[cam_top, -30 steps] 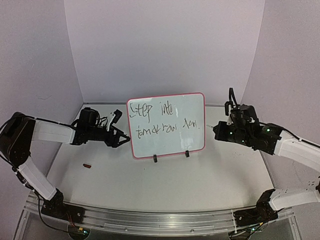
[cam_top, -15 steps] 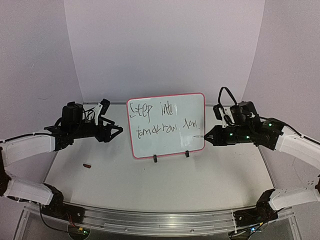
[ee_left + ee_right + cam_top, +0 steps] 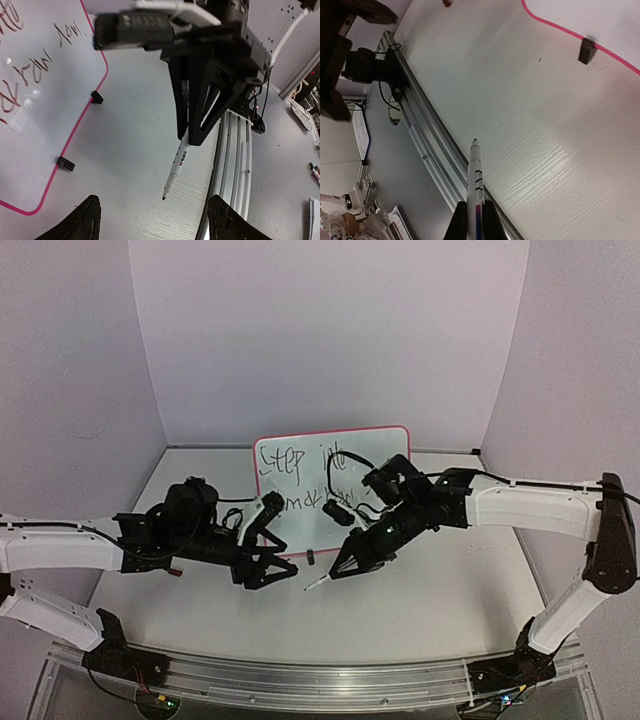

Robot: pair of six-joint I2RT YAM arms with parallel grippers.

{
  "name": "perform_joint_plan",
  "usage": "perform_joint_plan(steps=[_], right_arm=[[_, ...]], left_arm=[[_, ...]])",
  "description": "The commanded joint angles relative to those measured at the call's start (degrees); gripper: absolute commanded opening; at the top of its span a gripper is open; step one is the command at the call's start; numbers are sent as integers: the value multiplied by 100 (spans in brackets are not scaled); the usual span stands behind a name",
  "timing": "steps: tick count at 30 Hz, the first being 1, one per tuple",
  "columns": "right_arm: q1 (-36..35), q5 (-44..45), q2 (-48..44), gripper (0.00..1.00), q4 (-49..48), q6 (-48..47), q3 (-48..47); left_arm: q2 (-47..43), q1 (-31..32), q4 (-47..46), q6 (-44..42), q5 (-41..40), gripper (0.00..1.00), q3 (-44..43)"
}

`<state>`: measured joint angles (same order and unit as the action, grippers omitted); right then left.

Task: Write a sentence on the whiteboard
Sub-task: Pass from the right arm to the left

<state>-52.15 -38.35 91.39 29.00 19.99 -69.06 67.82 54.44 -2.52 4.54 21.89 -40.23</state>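
Observation:
The whiteboard stands at the back middle, its lower part hidden behind both arms. The sentence shows "Step into" on top; the second line is mostly covered. It also shows at the left of the left wrist view. My right gripper is shut on a white marker, tip down and left, just above the table in front of the board. The marker also shows in both wrist views. My left gripper is open and empty, just left of the marker tip.
Two black clips hold the board's lower edge. The metal rail runs along the table's near edge. A small red object lies on the table at the top of the right wrist view. White walls enclose the back and sides.
Both arms have swung in from the board's sides to low in front of it. The right gripper took the marker tip off the board and down toward the table.

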Motion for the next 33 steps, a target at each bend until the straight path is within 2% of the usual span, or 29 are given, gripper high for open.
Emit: perform_joint_plan(steps=[1, 11, 13, 15, 21, 23, 24, 31, 33], right_arm=[[-3, -590, 96, 0, 49, -182, -475], [-42, -770, 63, 0, -117, -62, -463], [-45, -771, 64, 0, -145, -52, -444], [-45, -778, 63, 0, -166, -52, -425], [-46, -717, 51, 3, -277, -35, -377], [-45, -575, -9, 7, -399, 24, -288], [-49, -473, -60, 11, -494, 78, -223], [-40, 335, -640, 47, -1475, 861, 420], [-36, 800, -805, 54, -1762, 1142, 651]], left_arm=[[603, 412, -285, -67, 38, 73, -354], [1108, 652, -677, -172, 113, 71, -604], [1152, 657, -694, -199, 167, 62, -653], [1210, 665, -706, -199, 255, 46, -701], [1313, 768, -688, -231, 449, 14, -774], [1291, 791, -685, -234, 425, 3, -752], [1273, 793, -682, -234, 406, 0, -735], [1180, 797, -967, 154, 86, 0, -565], [1197, 797, -1186, 396, 38, 0, -514]])
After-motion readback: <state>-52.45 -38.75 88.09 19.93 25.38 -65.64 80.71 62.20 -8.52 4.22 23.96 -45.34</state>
